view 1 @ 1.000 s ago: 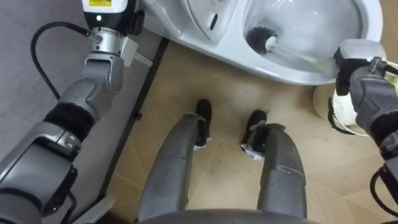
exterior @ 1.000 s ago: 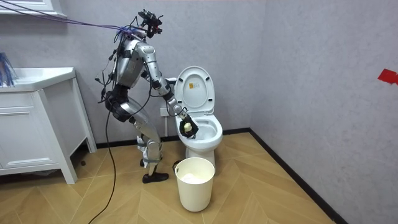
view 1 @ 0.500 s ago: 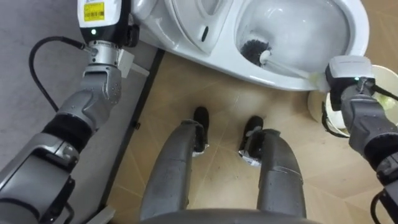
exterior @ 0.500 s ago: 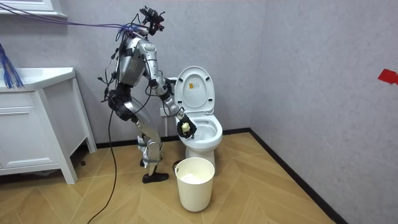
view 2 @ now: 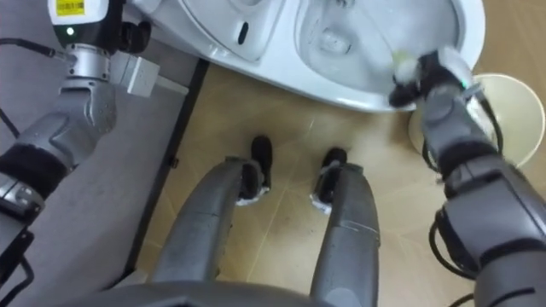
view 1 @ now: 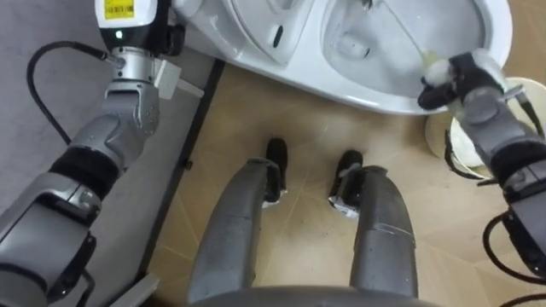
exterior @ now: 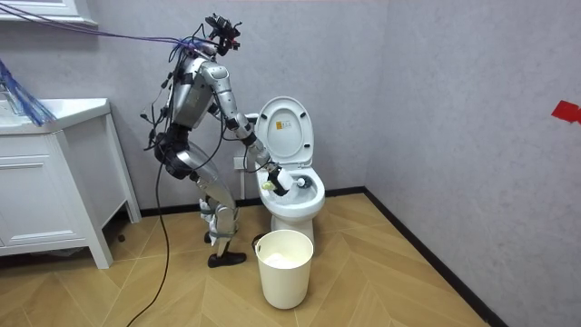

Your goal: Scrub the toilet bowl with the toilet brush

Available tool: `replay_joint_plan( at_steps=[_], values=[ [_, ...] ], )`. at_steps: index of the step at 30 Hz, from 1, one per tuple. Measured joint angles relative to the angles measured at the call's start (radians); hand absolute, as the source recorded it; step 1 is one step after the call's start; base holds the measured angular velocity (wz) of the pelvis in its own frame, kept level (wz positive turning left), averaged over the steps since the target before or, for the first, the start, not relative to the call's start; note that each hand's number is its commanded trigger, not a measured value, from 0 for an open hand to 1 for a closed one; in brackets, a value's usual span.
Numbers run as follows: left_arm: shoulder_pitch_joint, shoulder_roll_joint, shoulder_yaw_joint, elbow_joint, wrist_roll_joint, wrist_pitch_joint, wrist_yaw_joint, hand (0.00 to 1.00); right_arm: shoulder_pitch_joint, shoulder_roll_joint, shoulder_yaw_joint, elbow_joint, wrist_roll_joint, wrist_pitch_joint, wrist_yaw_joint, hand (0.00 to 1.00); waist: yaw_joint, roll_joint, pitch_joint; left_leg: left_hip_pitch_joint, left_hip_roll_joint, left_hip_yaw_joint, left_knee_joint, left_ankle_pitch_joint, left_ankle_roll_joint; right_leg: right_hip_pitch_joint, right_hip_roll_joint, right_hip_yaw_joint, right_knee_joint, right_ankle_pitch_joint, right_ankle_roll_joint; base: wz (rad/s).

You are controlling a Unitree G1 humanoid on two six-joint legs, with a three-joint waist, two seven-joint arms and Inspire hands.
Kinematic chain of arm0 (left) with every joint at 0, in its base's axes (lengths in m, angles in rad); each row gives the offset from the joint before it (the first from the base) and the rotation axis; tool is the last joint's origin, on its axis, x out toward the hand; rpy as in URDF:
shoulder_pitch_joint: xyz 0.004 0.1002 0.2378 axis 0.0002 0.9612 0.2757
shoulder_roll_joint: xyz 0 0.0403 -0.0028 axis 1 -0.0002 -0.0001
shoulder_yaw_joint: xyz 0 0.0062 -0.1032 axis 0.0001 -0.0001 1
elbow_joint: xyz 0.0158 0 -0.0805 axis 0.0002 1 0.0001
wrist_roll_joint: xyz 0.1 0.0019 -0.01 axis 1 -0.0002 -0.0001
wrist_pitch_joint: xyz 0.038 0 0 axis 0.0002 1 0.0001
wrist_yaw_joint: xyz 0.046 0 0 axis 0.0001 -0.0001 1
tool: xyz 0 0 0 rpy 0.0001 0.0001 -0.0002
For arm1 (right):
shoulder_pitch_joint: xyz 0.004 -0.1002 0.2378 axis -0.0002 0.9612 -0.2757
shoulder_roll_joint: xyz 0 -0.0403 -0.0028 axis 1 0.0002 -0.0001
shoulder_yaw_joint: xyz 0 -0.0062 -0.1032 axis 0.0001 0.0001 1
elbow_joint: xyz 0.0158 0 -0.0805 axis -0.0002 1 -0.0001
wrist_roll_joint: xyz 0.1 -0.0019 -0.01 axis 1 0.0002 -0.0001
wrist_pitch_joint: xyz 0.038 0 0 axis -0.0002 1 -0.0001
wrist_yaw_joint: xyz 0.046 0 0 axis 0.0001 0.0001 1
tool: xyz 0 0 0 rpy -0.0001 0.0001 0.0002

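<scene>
The right hand (view 1: 456, 78) sits at the toilet (view 1: 375, 98) rim, fingers curled round the brush (view 1: 432, 65); the room view shows the lid (exterior: 284, 130) upright behind.

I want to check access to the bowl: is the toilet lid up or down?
Up. The lid stands upright behind the bowl, where the right hand holds the brush.

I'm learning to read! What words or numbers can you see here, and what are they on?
Yellow label on the robot's left wrist: dark print, too blurred to read.
Sticker inside the raised toilet lid: too small to read.
No other readable text.
</scene>
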Motion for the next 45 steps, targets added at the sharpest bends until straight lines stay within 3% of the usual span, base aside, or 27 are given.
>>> replay_joint_plan(
  at_steps=[10,16,18,24,28,32,38,40,44,45],
  values=[
    [-0.023,0.013,-0.001,0.003,0.034,-0.013,0.041,0.00,0.000,0.009,-0.007,-0.014,0.173,0.001,0.000,1.00,-0.032,-0.002,-0.0004,-0.052,-0.009,0.000,0.024,0.017,0.022,-0.037,-0.012,-0.009,0.009,0.016,0.016,0.03],
    [-0.037,0.006,-0.003,0.004,0.044,-0.014,0.033,0.00,0.001,0.012,-0.038,-0.013,0.147,0.002,0.000,1.00,-0.036,0.000,-0.0008,-0.060,-0.024,-0.013,0.025,0.019,0.026,-0.043,-0.019,-0.007,0.008,0.022,0.022,0.02],
    [-0.037,0.005,-0.003,0.009,0.051,-0.009,0.023,0.00,0.001,0.012,-0.049,-0.009,0.088,0.002,0.001,1.00,-0.034,0.001,-0.0011,-0.058,-0.025,-0.011,0.025,0.020,0.027,-0.042,-0.021,-0.006,0.009,0.024,0.023,0.00],
    [-0.044,-0.017,-0.002,0.017,0.069,0.022,-0.032,0.00,-0.001,-0.005,-0.072,-0.009,-0.344,-0.011,0.007,1.00,-0.020,0.010,0.0002,-0.046,-0.024,-0.008,0.026,0.020,0.034,-0.034,-0.024,-0.008,0.012,0.021,0.019,-0.02],
    [-0.076,-0.055,-0.010,0.035,0.068,0.029,-0.067,0.00,-0.002,-0.050,0.012,-0.005,-0.572,-0.018,0.021,1.00,0.028,0.040,0.0091,-0.042,-0.014,-0.009,0.036,0.014,0.032,-0.023,-0.011,-0.014,0.009,0.020,0.017,-0.04],
    [-0.076,-0.071,-0.010,0.038,0.063,0.035,-0.102,0.00,0.018,-0.067,0.044,-0.017,-0.704,0.013,0.018,1.00,0.054,0.067,0.0085,-0.032,-0.003,-0.018,0.045,0.003,0.026,-0.002,-0.013,-0.037,0.001,0.017,0.006,-0.06],
    [-0.053,-0.089,-0.002,0.038,0.008,0.035,-0.110,0.00,0.114,-0.008,0.046,-0.035,-0.707,0.048,0.022,1.00,0.051,0.086,0.0042,-0.005,0.020,-0.030,0.035,-0.005,0.009,0.041,0.022,-0.041,-0.038,0.017,0.003,-0.02],
    [-0.033,-0.109,0.014,0.038,0.004,0.039,-0.117,0.00,0.172,0.016,0.043,-0.045,-0.730,0.080,0.038,1.00,0.044,0.102,0.0001,0.014,0.020,-0.038,0.023,-0.004,0.005,0.068,0.030,-0.052,-0.056,0.020,0.008,0.07],
    [0.035,-0.107,0.036,0.028,-0.034,0.047,-0.117,0.00,0.212,0.062,0.034,-0.098,-0.747,0.110,0.027,1.00,-0.005,0.127,-0.0166,0.049,0.020,-0.038,-0.006,-0.008,0.001,0.104,0.038,-0.048,-0.092,0.023,0.014,-0.02],
    [0.040,-0.106,0.041,0.026,-0.033,0.048,-0.120,0.00,0.214,0.067,0.034,-0.098,-0.748,0.110,0.027,1.00,-0.007,0.127,-0.0169,0.055,0.020,-0.038,-0.009,-0.007,0.001,0.109,0.039,-0.048,-0.095,0.024,0.014,0.00]
  ],
)
